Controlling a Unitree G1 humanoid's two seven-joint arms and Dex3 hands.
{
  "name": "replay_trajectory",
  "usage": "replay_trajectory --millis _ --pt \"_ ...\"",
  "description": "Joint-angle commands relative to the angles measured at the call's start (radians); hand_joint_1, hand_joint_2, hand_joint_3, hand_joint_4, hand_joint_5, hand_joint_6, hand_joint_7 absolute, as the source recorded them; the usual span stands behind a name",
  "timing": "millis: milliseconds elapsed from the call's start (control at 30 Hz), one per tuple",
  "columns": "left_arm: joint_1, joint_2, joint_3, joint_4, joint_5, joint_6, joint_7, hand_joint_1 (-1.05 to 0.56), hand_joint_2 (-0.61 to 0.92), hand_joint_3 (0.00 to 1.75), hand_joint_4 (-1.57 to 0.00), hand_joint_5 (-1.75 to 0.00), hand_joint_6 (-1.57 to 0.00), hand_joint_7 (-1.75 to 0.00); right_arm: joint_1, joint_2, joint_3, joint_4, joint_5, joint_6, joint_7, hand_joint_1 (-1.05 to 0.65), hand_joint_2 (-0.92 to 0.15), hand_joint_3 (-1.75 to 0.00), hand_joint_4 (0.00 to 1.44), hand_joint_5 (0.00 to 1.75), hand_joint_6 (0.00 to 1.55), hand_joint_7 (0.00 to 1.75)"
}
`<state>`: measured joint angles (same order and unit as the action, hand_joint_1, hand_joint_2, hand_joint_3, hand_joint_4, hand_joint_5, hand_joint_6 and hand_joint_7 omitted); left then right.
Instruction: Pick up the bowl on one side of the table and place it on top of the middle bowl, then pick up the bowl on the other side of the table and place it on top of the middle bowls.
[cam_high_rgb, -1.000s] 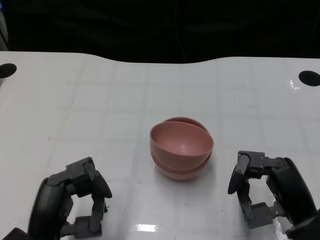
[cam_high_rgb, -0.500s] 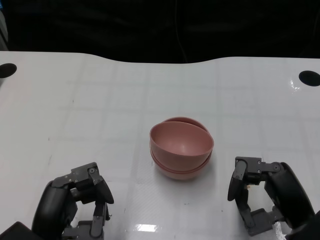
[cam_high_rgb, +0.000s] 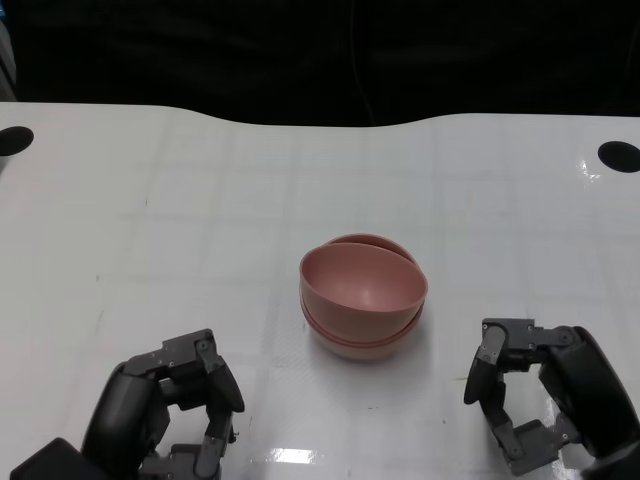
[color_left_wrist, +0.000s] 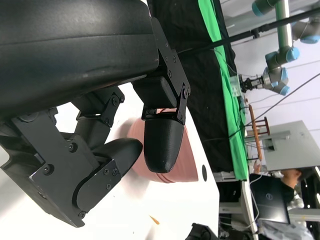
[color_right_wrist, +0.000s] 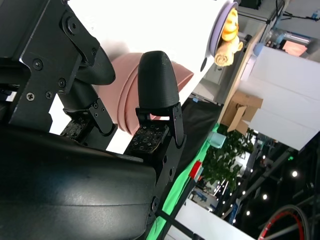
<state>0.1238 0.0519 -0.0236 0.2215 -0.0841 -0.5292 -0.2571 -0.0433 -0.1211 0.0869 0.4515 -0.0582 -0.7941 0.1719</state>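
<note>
Head view: stack of pink bowls (cam_high_rgb: 363, 295), nested, at the middle of the white table (cam_high_rgb: 200, 200). At least two rims show, the top bowl sitting slightly tilted; the exact count cannot be told. No bowl stands to either side of the stack, so the task looks finished. Bowls: matte, smooth, round, probably plastic. Table: glossy white, faintly gridded. Left hand (cam_high_rgb: 185, 405): near the stack, on its left, fingers curled, holding nothing. Right hand (cam_high_rgb: 525, 385): near the stack, on its right, likewise empty, fingers curled together.
</note>
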Motion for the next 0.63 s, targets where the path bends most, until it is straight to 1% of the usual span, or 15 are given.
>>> replay_trajectory --millis 33,200,433,567,633 --pt "-0.009 0.006 0.004 0.001 0.018 0.002 0.018 -0.18 0.25 1.48 -0.85 -1.63 -0.88 -1.39 -0.009 -0.025 -0.018 0.003 0.002 -0.022 0.002 0.18 -0.03 -1.75 1.12 1.58 1.01 1.28" --pt "-0.009 0.009 0.005 -0.005 0.033 0.0 0.024 -0.22 0.24 1.48 -0.87 -1.64 -0.89 -1.39 -0.023 -0.03 -0.023 0.031 -0.011 -0.066 -0.003 0.19 0.0 -1.75 1.12 1.6 1.01 1.29" --pt "-0.001 0.012 0.006 -0.016 0.055 -0.007 0.029 -0.21 0.22 1.5 -0.87 -1.66 -0.9 -1.38 -0.022 -0.035 -0.028 0.037 -0.023 -0.08 -0.007 0.18 0.0 -1.75 1.1 1.6 1.02 1.29" --pt "0.0 0.014 0.006 -0.022 0.03 -0.003 0.012 -0.21 0.23 1.49 -0.86 -1.67 -0.9 -1.38 -0.021 -0.041 -0.007 0.023 0.055 -0.042 0.08 0.16 -0.03 -1.75 1.07 1.61 1.0 1.29" --pt "-0.002 0.018 0.003 -0.019 0.01 -0.01 -0.009 -0.21 0.24 1.49 -0.86 -1.67 -0.9 -1.41 -0.022 -0.049 -0.001 0.014 0.087 -0.016 0.126 0.12 -0.03 -1.7 1.04 1.61 0.98 1.28"
